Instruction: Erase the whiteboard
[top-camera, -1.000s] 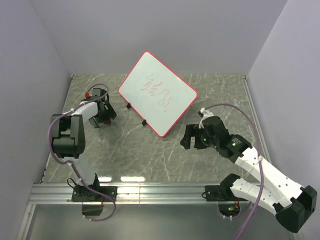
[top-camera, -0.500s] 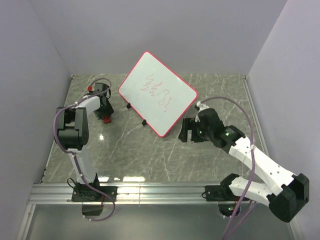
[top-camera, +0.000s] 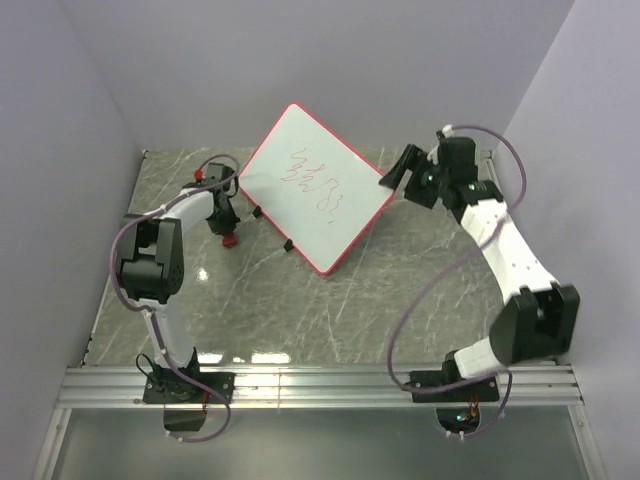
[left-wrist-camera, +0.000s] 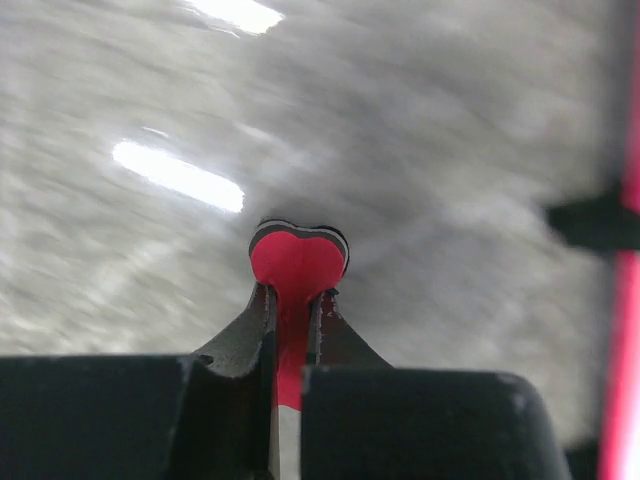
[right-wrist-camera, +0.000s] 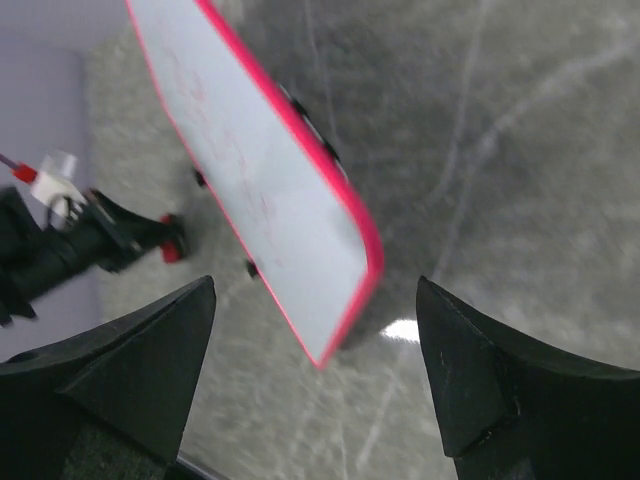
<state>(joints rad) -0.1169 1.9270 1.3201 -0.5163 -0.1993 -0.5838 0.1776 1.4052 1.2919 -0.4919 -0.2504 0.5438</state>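
Observation:
The whiteboard (top-camera: 330, 215) stands tilted at the back middle of the table, white with a red rim and red scribbles (top-camera: 316, 183). My left gripper (top-camera: 226, 226) is just left of it, shut on a small red eraser (top-camera: 229, 239). In the left wrist view the eraser (left-wrist-camera: 298, 262) is pinched between the fingers, with my gripper (left-wrist-camera: 292, 296) above the marble table and the whiteboard rim (left-wrist-camera: 630, 300) at the right edge. My right gripper (top-camera: 402, 168) is open at the board's right corner. In the right wrist view that corner of the whiteboard (right-wrist-camera: 250, 180) sits between the spread fingers of my right gripper (right-wrist-camera: 315, 292).
Grey walls enclose the marble table (top-camera: 300, 310) on three sides. A metal rail (top-camera: 320, 385) runs along the near edge by the arm bases. Small black feet (top-camera: 288, 244) stick out under the board. The left arm with the eraser (right-wrist-camera: 172, 250) shows in the right wrist view.
My left gripper closed on the eraser and moved right toward the board. My right arm swung from the front right up to the board's far right corner, still open.

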